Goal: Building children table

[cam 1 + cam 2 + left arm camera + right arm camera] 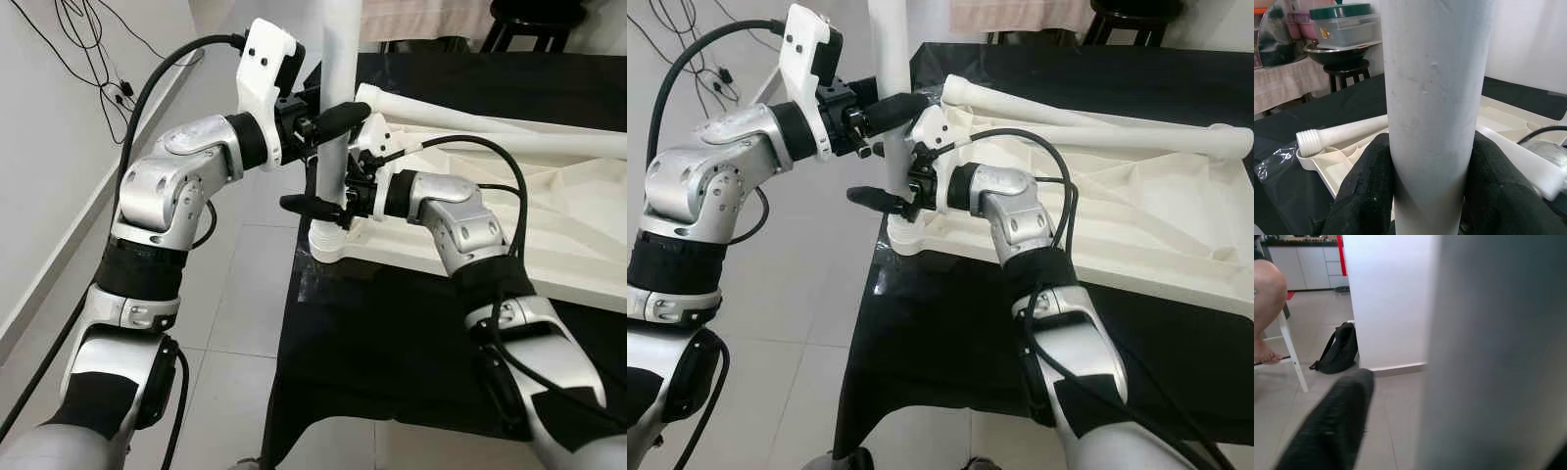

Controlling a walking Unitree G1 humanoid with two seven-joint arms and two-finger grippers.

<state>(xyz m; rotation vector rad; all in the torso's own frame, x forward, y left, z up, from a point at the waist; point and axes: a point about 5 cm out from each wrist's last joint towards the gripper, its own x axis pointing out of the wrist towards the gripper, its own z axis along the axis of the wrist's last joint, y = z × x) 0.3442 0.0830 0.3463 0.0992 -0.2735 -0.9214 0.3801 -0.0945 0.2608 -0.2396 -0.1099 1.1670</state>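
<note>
A white table leg [340,59] stands upright in the corner socket [328,243] of the cream table top [549,225], which lies upside down. My left gripper [341,122] is shut on the leg high up, and its black pads [1364,186] press both sides of the leg [1430,98]. Lower down, my right gripper [323,208] is open around the same leg. One finger [1332,431] stands a little off the leg [1498,357]. A second leg [490,122] with a threaded end [1305,142] lies across the table top.
The table top rests on a black-covered table [392,333] whose left edge drops to tiled floor [235,294]. A wall with cables [88,59] runs along the left. A black backpack [1339,350] and a person's knee [1266,289] are beyond, and a stool with bowls [1347,54] behind.
</note>
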